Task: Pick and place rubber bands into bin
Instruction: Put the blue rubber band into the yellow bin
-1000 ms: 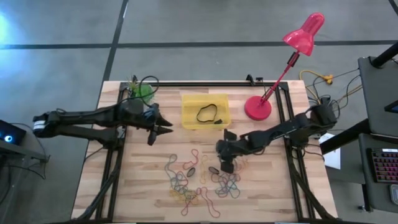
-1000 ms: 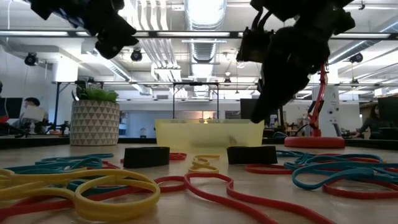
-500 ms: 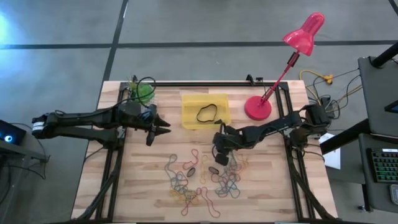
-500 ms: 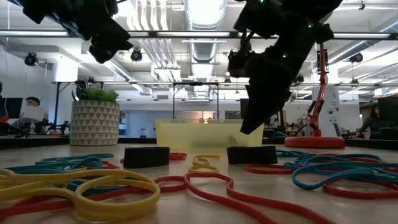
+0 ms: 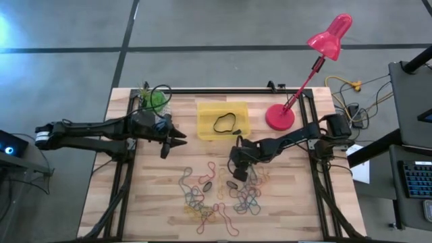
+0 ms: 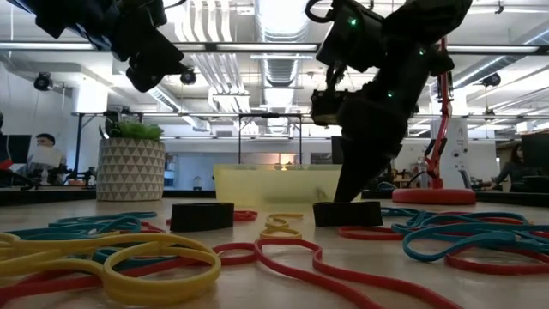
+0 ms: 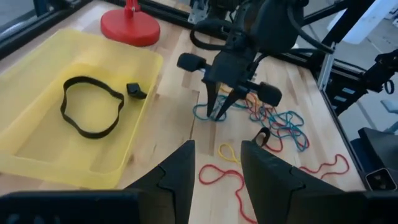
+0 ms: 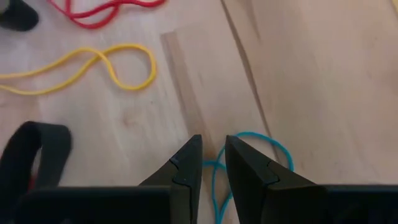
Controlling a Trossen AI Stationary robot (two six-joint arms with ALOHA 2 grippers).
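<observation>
- Coloured rubber bands [image 5: 223, 196] lie scattered in a loose heap on the wooden bench [image 5: 155, 202], in the half nearer the camera of the low view; red, yellow, blue and green loops overlap, with two short dark ones among them.
- One thin blue band [image 8: 249, 162] lies flat on the wood right at the tips of the right pincer [image 8: 211, 152].
- A yellow band [image 8: 81, 65] folded into a figure-of-eight lies near it, apart from the blue one.
- Beyond the heap sits the bin [image 5: 204, 131], translucent yellow, with a large black band [image 7: 90, 106] and a small dark piece inside it.
- The right pincer points down at the bench just beside the heap's edge, between bin and bands; its fingers [image 8: 183, 171] stand only a narrow gap apart, one each side of the blue band's curve, and nothing is clamped between them.
- The left pincer [image 5: 181, 138] hangs above the bench beside the bin, well apart from the heap, fingers moderately parted and holding nothing.
- A red lamp [image 5: 280, 116] stands on its round base on the bin's other side.
- A green plant [image 5: 155, 99] in a patterned white pot occupies the far corner on the left arm's side.
</observation>
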